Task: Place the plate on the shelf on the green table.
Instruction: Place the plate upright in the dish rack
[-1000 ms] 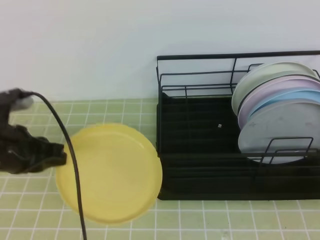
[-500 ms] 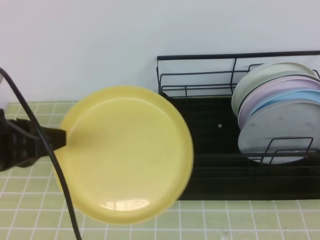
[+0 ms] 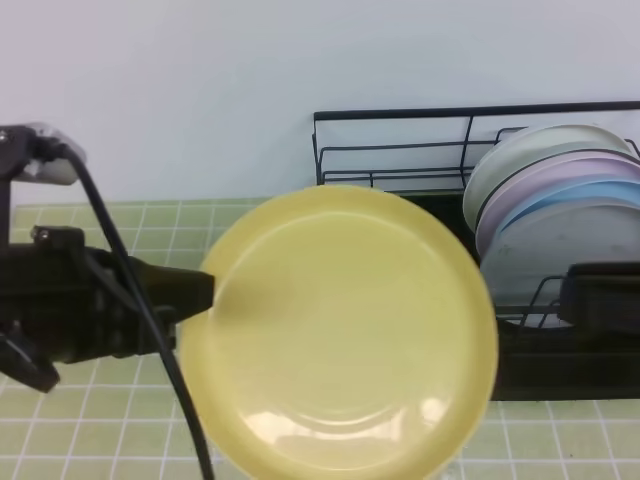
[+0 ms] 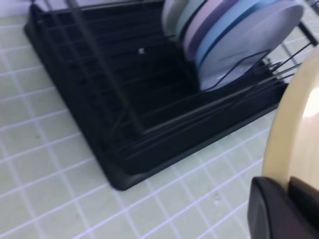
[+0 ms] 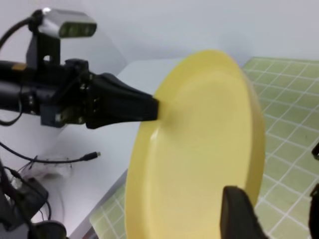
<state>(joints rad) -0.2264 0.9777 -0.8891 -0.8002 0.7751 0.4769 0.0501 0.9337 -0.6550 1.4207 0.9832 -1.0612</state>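
Here the plate (image 3: 340,335) is round, plain pale yellow and glossy, with a shallow raised rim, and it is held in the air over the green table (image 3: 90,430), just left of the shelf (image 3: 400,170) and covering its near left part. The left gripper (image 3: 205,292) is clenched on the plate's left rim. The right gripper (image 5: 271,211) has its jaws spread wide, still short of the plate's right edge.
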